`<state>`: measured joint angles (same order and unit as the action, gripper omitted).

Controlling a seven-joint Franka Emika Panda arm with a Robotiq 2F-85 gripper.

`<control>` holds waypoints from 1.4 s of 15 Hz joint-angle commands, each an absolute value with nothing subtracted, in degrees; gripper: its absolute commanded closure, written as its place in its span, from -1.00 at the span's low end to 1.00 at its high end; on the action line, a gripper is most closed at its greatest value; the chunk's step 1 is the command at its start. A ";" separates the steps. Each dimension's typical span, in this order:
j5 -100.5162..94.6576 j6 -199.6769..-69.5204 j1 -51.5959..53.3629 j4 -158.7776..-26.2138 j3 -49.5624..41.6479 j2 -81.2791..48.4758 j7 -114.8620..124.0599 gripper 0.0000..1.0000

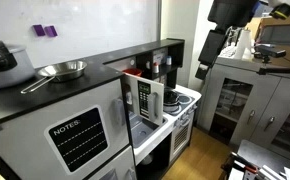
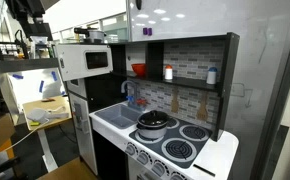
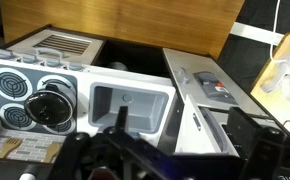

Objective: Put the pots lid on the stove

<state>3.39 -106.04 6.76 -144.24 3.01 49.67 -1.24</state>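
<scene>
So the lid [image 2: 153, 117] is sitting on its pot [image 2: 153, 127], and the pot is on one of the front burners of the little white stove [image 2: 185, 155]. From the wrist view you look almost straight down on it: lid [image 3: 53, 104] at the left, sink [image 3: 131, 106] right next to the stove in the middle. The other burners [image 2: 178, 150] look bare, which I guess is the point, since there's plenty of flat space to set a lid down once it's off.

The arm [image 1: 230, 15] is hanging high above the toy kitchen and well clear of everything, nowhere near the pot. My read is that it's up there to get an overview before dropping down, because there's a shelf overhanging the back of the stove and you'd want to come in from the front or above rather than bump it.

The fingers [image 3: 135, 157] are just a dark blurry mass along the bottom of the wrist view. I honestly can't tell if they're spread or closed, but they're holding nothing I can see.

The pan [image 1: 61, 70] on the long black counter [image 1: 45, 95] has nothing to do with this job, so ignore it.

The task basically hasn't started. Next up is getting over the lid and grabbing its knob. The knob looks small and the lid is shiny, so I'd expect it to slip easily.
</scene>
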 commanded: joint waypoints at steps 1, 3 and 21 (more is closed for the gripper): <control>3.62 -105.94 6.40 -144.14 3.27 49.67 -1.44 -1.00; 3.62 -105.94 6.40 -144.14 3.27 49.68 -1.44 -1.00; -0.31 -123.89 2.90 -141.22 -6.39 30.29 -13.31 -1.00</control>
